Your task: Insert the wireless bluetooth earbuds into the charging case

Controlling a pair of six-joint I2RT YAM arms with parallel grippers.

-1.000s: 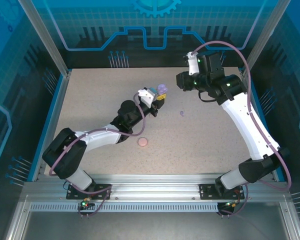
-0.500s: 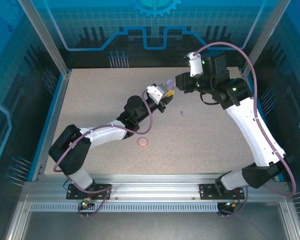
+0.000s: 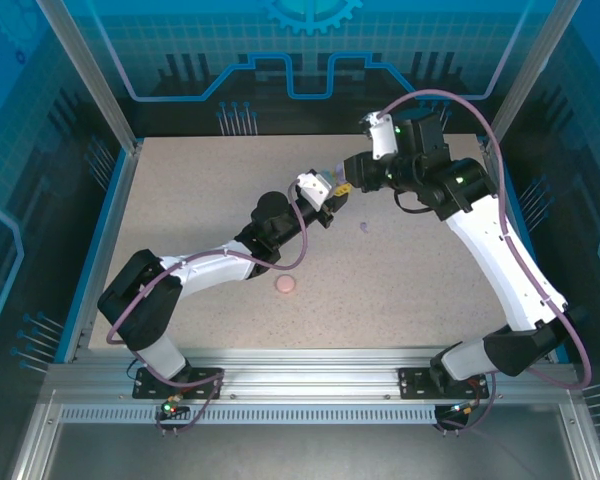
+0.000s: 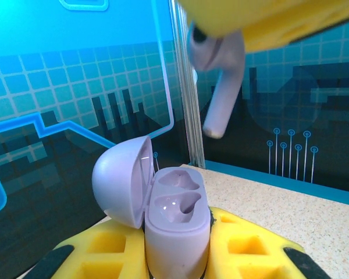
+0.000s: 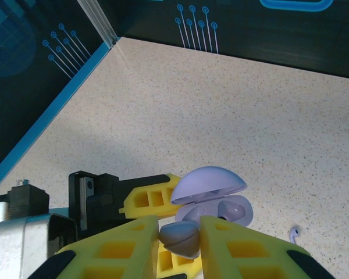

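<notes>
My left gripper [image 4: 174, 247] is shut on the base of an open pale purple charging case [image 4: 175, 224]. The case stands upright with its lid [image 4: 121, 181] swung to the left and both sockets empty. My right gripper [image 5: 180, 239] is shut on a pale purple earbud [image 5: 179, 237], which hangs stem down just above and behind the case [image 5: 221, 204]; the earbud [image 4: 220, 81] does not touch it. In the top view the left gripper [image 3: 326, 190] and right gripper [image 3: 344, 182] meet above mid-table. A second purple earbud [image 3: 364, 227] lies on the table [image 3: 180, 200].
A small round pink case [image 3: 286, 285] lies on the table in front of the left forearm. The loose purple earbud [image 5: 292, 233] rests on the speckled surface just right of the held case. Blue enclosure walls ring the table.
The right gripper has come left with its earbud until it is over the case. The left gripper first carried the case a little to the right, then held still.
</notes>
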